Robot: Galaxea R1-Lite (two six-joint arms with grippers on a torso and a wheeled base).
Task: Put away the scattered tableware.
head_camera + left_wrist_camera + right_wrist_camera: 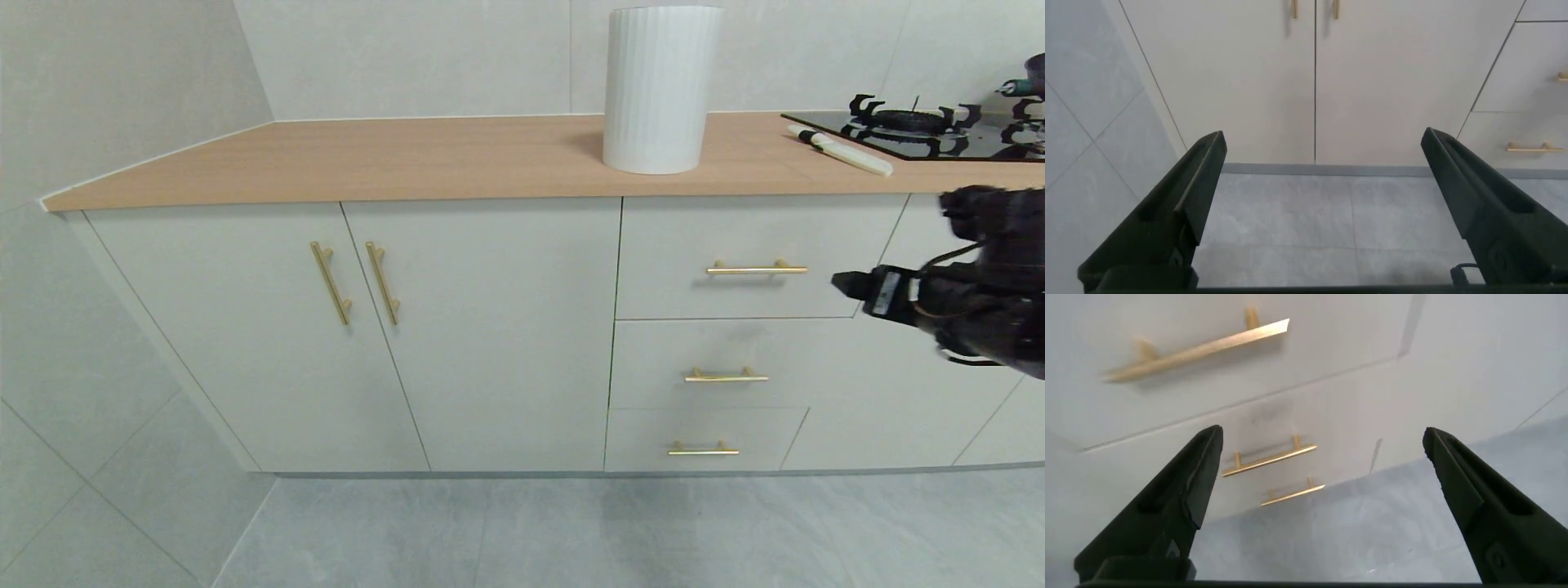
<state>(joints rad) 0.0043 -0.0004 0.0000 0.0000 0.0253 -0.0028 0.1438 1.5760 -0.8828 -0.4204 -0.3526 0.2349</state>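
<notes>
Left gripper (1321,143) hangs low, jaws wide, empty, aimed at floor (1290,220) near the double doors (490,343). Right of those, top drawer (669,253) is shut, with a gold handle (757,268). On counter (367,159): white ribbed canister (661,90), then pale utensil (841,151) lying far right, just beside hob (922,135). Right gripper (1321,434) is wide, empty, level with that handle, just right of it, not touching. Likely step: open top drawer. Square jaws around the bar between its posts, close fully, pull straight toward near; a skewed pull may slip.
</notes>
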